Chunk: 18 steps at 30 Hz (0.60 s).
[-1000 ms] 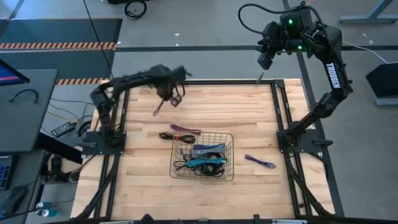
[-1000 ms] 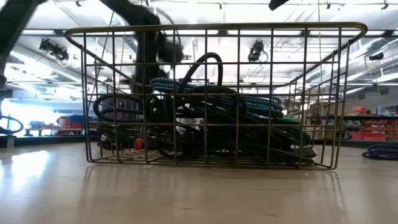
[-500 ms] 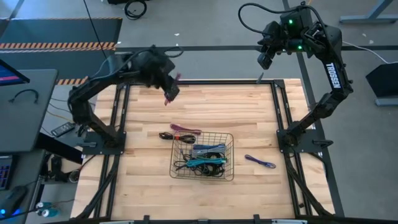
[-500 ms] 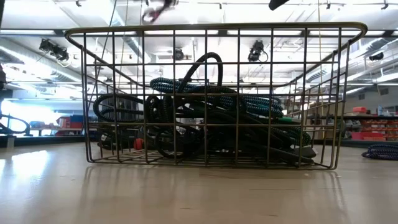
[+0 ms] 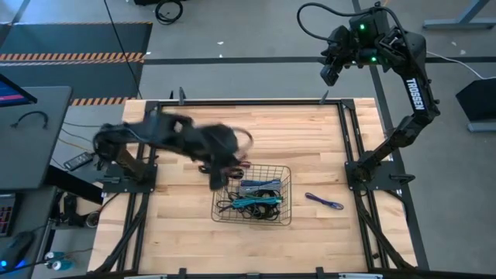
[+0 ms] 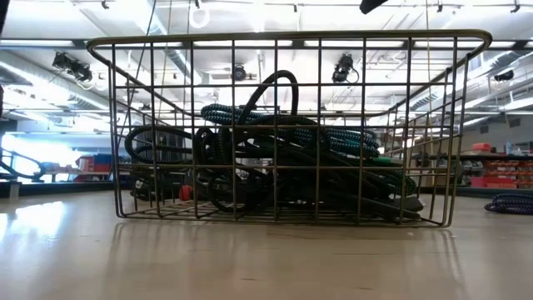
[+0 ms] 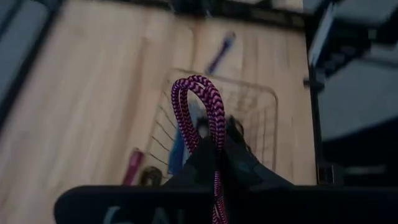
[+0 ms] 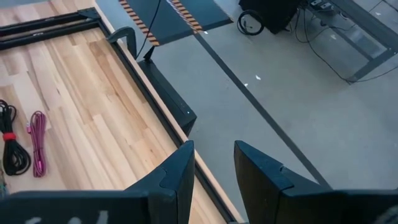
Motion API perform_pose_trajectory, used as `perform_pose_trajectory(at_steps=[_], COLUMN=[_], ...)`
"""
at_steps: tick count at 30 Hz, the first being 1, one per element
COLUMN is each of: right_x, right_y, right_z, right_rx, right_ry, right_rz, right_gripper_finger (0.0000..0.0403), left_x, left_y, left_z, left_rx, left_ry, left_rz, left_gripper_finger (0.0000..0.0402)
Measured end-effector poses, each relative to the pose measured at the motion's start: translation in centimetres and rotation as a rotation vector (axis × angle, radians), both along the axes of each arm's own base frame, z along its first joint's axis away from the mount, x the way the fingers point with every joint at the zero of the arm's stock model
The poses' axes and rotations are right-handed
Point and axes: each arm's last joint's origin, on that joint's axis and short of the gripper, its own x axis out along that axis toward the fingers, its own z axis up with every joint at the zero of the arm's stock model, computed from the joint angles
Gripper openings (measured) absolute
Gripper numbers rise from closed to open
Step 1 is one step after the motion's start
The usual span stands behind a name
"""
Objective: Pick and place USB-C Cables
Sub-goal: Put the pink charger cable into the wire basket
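My left gripper (image 5: 232,155) hovers by the far left corner of the wire basket (image 5: 285,172), shut on a magenta-and-black braided USB-C cable (image 7: 198,102). In the left wrist view the cable's loop sticks out past the fingertips, with the basket (image 7: 264,106) beyond. Several coiled cables (image 5: 252,200) lie in the basket. A magenta cable (image 8: 38,149) and a black one (image 8: 12,152) lie on the table. A blue-purple cable (image 5: 324,201) lies to the basket's right. My right gripper (image 8: 212,167) waits open, high over the table's far right corner. My left gripper pinches the braided cable just below its looped bend (image 7: 215,138) between its two shut fingers (image 7: 200,163). The fingers slant down toward the basket from the table's left. The loop stands up past the fingertips and the cable is lifted clear of the table.
Black frame rails (image 5: 256,101) run along the table's edges. Bare wood lies along the near edge (image 5: 248,248) and in the far half (image 5: 294,132). The low view shows the basket (image 6: 287,37) filling the picture, with the blue-purple cable (image 6: 508,202) at its right.
My left gripper, shut on the braided cable all along, has risen from the table's far left part and swung toward the near side and right, reaching the basket's far left corner. The cable has gone with it, lifted clear. My right arm has kept still.
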Motion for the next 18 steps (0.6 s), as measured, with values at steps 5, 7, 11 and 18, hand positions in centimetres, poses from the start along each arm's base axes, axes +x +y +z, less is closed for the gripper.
perform_pose_trajectory(at_steps=[5,7,11,18], right_x=[0.0,0.0,0.0,0.0], right_y=[0.0,0.0,0.1,0.1], right_z=[0.0,0.0,0.0,-0.1], right_rx=[0.025,0.035,0.042,0.052], right_ry=[-0.024,-0.033,-0.040,-0.035], right_rz=[-0.009,-0.011,-0.014,-0.015], right_gripper_finger=[0.0119,0.0119,0.0119,0.0119], left_x=[3.7,5.2,8.1,11.8], left_y=[-1.9,-2.3,-2.8,-1.8], left_z=[-4.1,-5.8,-9.3,-15.0], left_rx=[-0.011,-0.029,-0.039,-0.006], left_ry=[0.156,0.210,0.303,0.431], left_rz=[-0.081,-0.113,-0.152,-0.159], left_gripper_finger=[0.0009,0.0009,0.0009,0.0008])
